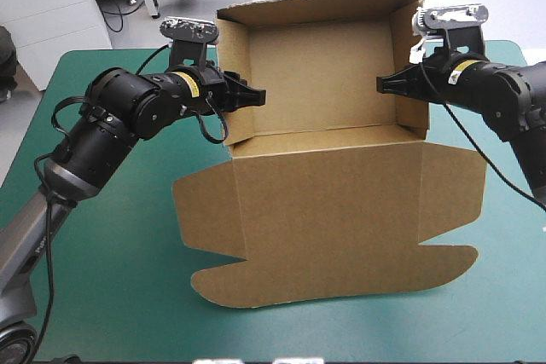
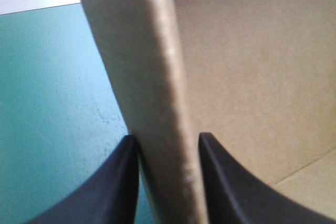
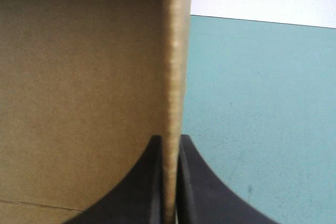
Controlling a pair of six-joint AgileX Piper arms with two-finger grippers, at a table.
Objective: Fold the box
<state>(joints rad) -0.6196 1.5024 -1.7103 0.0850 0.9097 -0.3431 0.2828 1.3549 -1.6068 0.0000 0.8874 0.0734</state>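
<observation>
The brown box [image 1: 320, 74] is held in the air as an open tray over the far half of the table, its walls raised. Its lid [image 1: 333, 219] is raised in front of the tray, with side flaps spread. My left gripper [image 1: 256, 95] reaches over the tray's left wall from outside. In the left wrist view that thick wall [image 2: 142, 66] fills the gap of the left gripper [image 2: 167, 137], one finger on each face. My right gripper [image 1: 384, 84] holds the right wall. The right wrist view shows the right gripper [image 3: 170, 139] pinched on the wall's edge [image 3: 176, 51].
The teal-green cover [image 1: 111, 279] lies bare to the left and right of the raised lid. In the high view, the lid's curved front edge [image 1: 256, 300] ends a little short of the table's front edge. The tray's back wall [image 1: 316, 2] is held up off the table.
</observation>
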